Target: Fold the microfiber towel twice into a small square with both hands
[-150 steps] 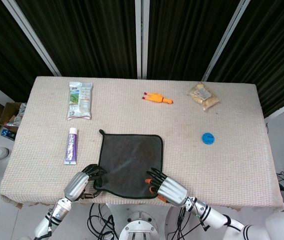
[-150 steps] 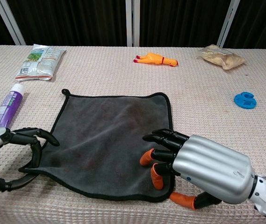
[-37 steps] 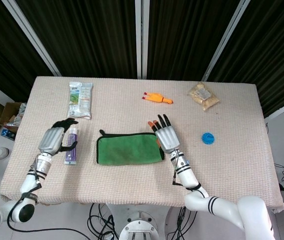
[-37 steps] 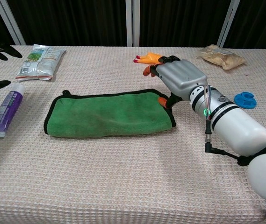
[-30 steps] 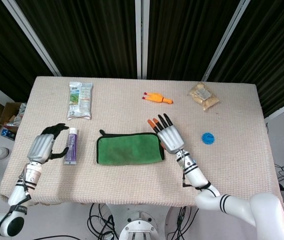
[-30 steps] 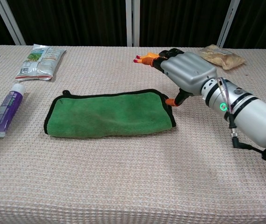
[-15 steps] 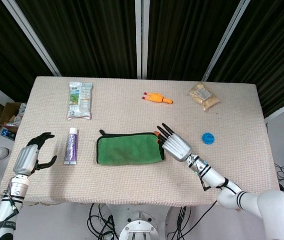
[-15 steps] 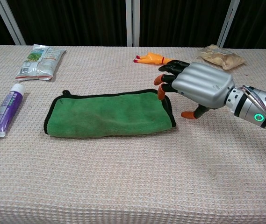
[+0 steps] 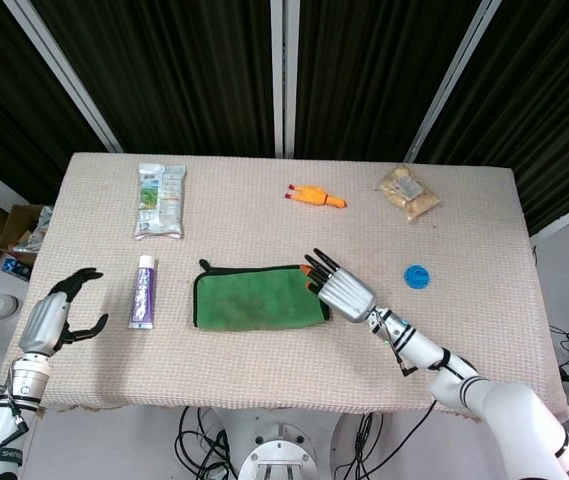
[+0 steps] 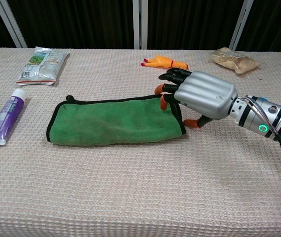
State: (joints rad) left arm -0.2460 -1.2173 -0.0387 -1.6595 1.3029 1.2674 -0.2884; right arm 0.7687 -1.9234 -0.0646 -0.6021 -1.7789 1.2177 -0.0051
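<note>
At the lower left of the head view, the left hand (image 9: 52, 318) is hovering beside the left edge of the bench (image 9: 264, 390), fingers spread and curved, holding nothing; it is lying outside the chest view. Just right of it, a purple tube (image 9: 143, 290) is lying lengthwise on the woven surface, and a green-and-white snack packet (image 9: 159, 200) is resting above the tube toward the upper left.

At the centre of the frame, the microfiber towel (image 9: 257, 296) is lying folded once into a wide rectangle, green face up, with a dark border and a small hanging loop at its upper left corner. An orange rubber chicken toy (image 9: 315, 197) is lying above it, well apart.

At the right end of the towel, the right hand (image 10: 195, 98) is reaching in from the lower right, palm down, with its fingers (image 10: 169, 89) curved and their orange tips resting on or just over the towel's right edge; whether they are pinching the cloth cannot be determined. Its thumb is sitting on the bench just beside the towel's lower right corner.

Further right, a blue round cap (image 9: 417, 277) is lying near the forearm, and a clear bag of tan snacks (image 9: 409, 193) is sitting at the upper right.
</note>
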